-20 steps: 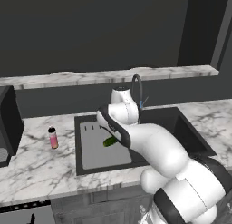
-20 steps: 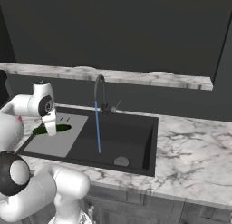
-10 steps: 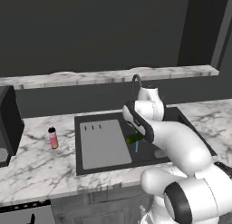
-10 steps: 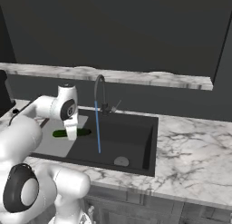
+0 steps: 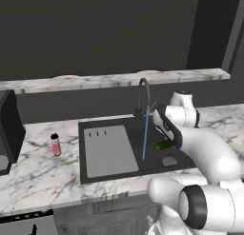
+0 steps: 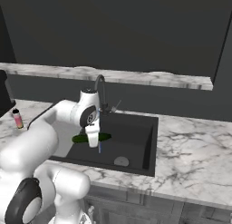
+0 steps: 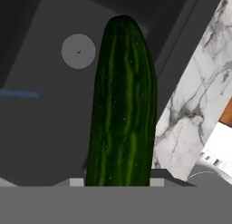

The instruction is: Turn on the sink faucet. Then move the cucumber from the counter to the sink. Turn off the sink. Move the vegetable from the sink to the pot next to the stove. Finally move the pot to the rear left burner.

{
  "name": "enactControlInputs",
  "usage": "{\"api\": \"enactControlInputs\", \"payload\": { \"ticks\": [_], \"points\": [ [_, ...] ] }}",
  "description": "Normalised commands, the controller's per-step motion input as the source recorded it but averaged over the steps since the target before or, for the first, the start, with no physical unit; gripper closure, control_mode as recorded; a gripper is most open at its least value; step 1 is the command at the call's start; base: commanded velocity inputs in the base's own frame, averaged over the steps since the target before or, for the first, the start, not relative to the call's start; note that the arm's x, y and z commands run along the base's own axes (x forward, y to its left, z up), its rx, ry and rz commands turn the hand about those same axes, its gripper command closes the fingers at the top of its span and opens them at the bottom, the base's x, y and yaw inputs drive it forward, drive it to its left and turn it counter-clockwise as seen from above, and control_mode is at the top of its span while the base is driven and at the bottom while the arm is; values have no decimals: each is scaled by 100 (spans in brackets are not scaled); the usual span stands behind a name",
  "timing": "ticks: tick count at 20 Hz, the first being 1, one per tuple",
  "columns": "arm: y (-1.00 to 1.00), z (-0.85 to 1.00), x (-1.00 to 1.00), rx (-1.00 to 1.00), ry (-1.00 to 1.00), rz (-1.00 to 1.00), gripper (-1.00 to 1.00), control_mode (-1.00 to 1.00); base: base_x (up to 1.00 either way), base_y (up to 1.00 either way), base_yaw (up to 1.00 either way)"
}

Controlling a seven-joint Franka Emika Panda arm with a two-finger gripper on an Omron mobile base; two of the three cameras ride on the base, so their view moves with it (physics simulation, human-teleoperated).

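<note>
Left to right in the left base view: black countertop appliance at the edge, pink bottle (image 5: 56,144) on the marble worktop (image 5: 33,177), then the black sink (image 5: 90,174) with its grey drainboard (image 5: 109,151). We see the gooseneck faucet (image 5: 143,93) running, a blue stream (image 5: 145,136) dropping into the basin, so step one looks done. Right of the stream, our pincer (image 5: 163,142) is clamped on the cucumber (image 5: 164,145) and holds it over the basin, near the round drain (image 5: 169,161). We judge the move to the sink nearly done; release, faucet off, the pot and the burner all remain. In the right base view the cucumber (image 6: 90,138) lies roughly level, long axis running along the sink front. In the hand view its free tip (image 7: 121,23) points up beside the drain (image 7: 78,51).
</note>
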Motion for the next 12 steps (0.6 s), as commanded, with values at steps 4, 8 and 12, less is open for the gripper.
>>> {"api": "enactControlInputs", "payload": {
  "ticks": [4, 8, 12],
  "points": [
    [-84, 0, 0, 1, 0, 0, 100, -100, 0, 0, 0],
    [-73, -10, 5, 0, 0, 0, 100, -100, 0, 0, 0],
    [-34, -28, 46, 0, 0, 4, 100, -100, 0, 0, 0]
  ]
}}
